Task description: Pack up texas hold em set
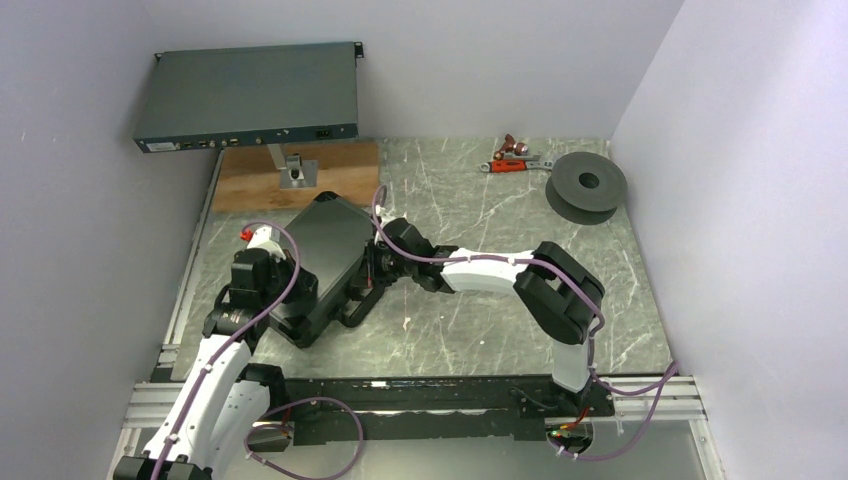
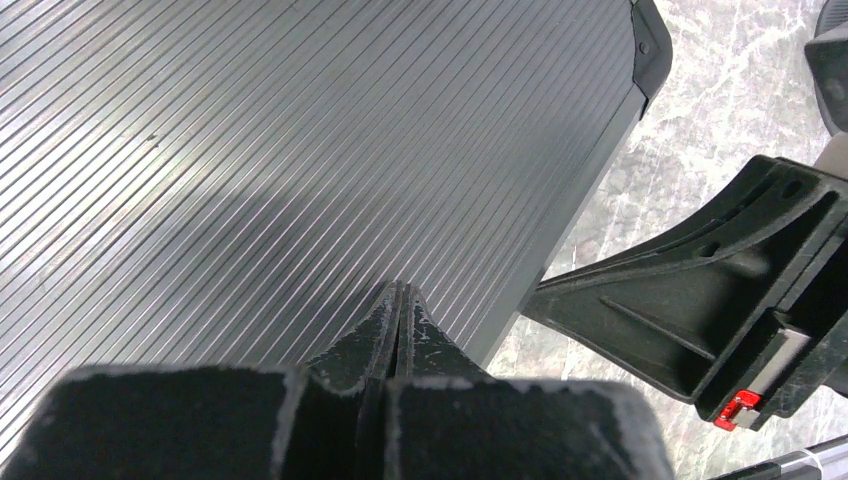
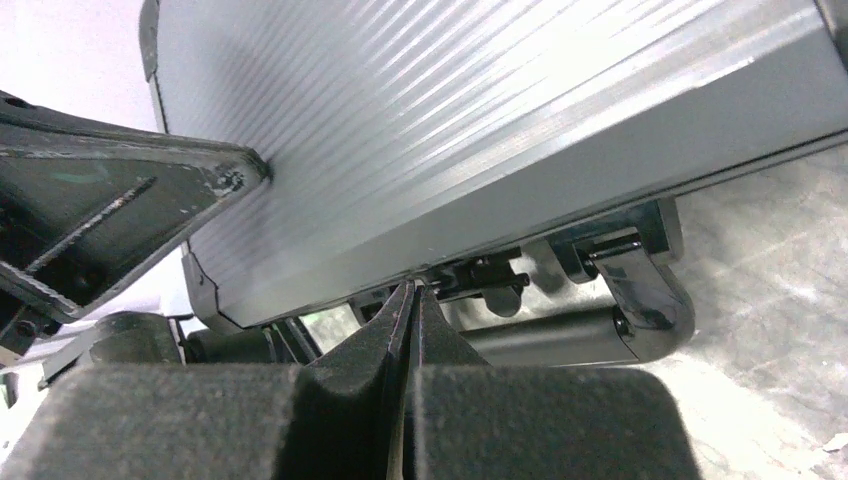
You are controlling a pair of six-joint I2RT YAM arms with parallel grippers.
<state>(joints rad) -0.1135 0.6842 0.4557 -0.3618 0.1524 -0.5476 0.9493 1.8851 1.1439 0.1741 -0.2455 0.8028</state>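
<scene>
The black ribbed briefcase (image 1: 330,248) lies closed and askew on the marble table; its lid fills the left wrist view (image 2: 300,150). My left gripper (image 1: 297,290) is shut and empty, its tips (image 2: 400,295) resting on the lid near the front edge. My right gripper (image 1: 372,268) is shut, with its tips (image 3: 412,290) against the seam under the lid (image 3: 450,120), by a latch and next to the handle (image 3: 640,300). Chip rolls, card decks and buttons are out of view.
A grey flat rack unit (image 1: 250,100) stands on a mount over a wooden board (image 1: 300,175) at the back left. A dark round spool (image 1: 587,185) and an orange-handled tool (image 1: 515,160) lie at the back right. Walls enclose the table.
</scene>
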